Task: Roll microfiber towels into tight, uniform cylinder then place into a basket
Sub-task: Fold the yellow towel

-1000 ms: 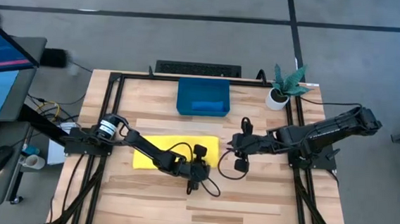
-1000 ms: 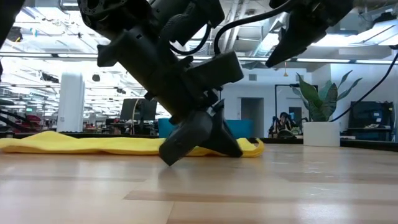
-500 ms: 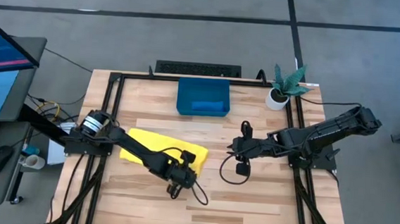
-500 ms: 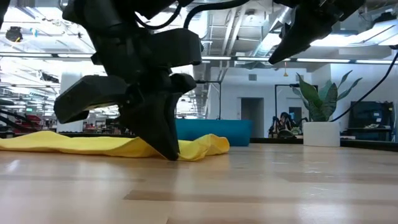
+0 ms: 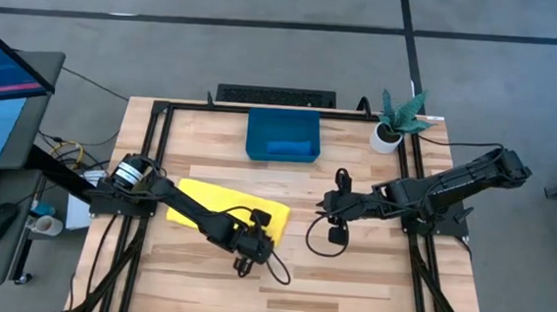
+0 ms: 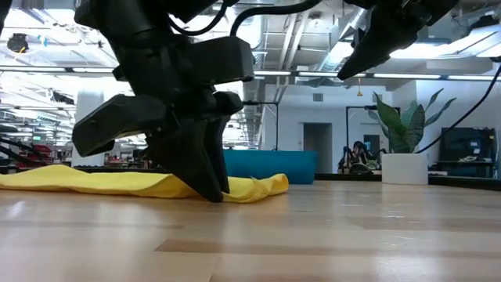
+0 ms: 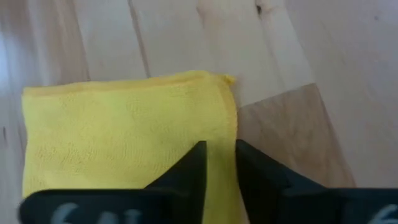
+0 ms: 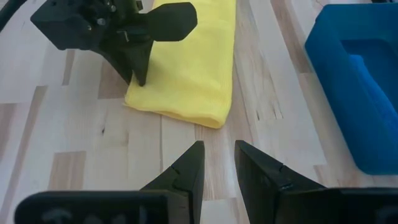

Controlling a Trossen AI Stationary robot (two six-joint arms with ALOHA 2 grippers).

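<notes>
Yellow towel (image 5: 218,205) spread flat on the wooden counter (image 5: 349,269), left of centre, one end folded over. Left gripper (image 7: 219,163) low over the towel's near folded corner, tips down on the cloth, jaws parted by a narrow gap with yellow cloth visible in it; cannot tell whether pinched. Right gripper (image 8: 217,163) raised above the counter's middle, jaws slightly apart, nothing between them. Blue towel (image 5: 292,148) lying inside the dark-blue basket (image 5: 260,135) at the counter's far edge. No readable writing or brand anywhere.
</notes>
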